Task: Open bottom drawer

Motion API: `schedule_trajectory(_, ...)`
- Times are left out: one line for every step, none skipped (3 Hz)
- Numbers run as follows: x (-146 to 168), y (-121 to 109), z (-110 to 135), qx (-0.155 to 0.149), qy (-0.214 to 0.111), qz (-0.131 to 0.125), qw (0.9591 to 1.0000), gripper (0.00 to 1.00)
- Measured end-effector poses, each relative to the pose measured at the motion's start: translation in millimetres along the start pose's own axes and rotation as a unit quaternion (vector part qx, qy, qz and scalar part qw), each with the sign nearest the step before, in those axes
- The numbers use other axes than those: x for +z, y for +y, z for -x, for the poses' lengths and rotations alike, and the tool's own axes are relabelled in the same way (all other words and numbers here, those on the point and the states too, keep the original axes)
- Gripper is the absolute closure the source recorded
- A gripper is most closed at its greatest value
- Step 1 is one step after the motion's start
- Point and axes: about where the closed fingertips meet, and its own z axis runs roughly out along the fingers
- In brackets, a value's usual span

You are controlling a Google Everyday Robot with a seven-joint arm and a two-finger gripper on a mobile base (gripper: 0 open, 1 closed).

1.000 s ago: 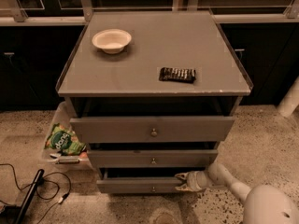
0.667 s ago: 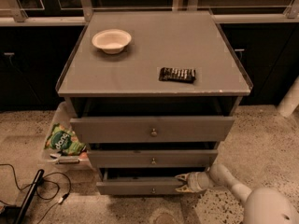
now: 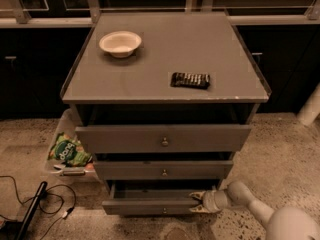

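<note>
The grey cabinet (image 3: 125,89) has three drawers. The bottom drawer (image 3: 145,207), the slimmest one with a small brass knob, is pulled out a little, and its dark inside shows behind the front panel. My gripper (image 3: 196,202) reaches in from the lower right. It sits at the right end of that front panel, with one white finger above the panel's edge and one below, open around it. My white arm (image 3: 240,196) trails off to the bottom right corner.
Above are the middle drawer (image 3: 162,170) and the top drawer (image 3: 162,139), both slightly out. A white bowl (image 3: 120,43) and a black packet (image 3: 190,80) lie on the cabinet top. A green bag (image 3: 69,151) lies in a clear plastic bin, and black cables (image 3: 45,204) lie on the floor at left.
The bottom drawer has slid further out toward the camera, and my gripper has come with it at the panel's right end.
</note>
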Motion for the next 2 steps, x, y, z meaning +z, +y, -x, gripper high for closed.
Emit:
schedule_trajectory(-1.1,-0.4,1.0,0.000,0.000,0.000,1.0000,0.88)
schedule_trajectory(-4.4,4.3,3.5,-0.001,0.002,0.001,1.0000,1.00)
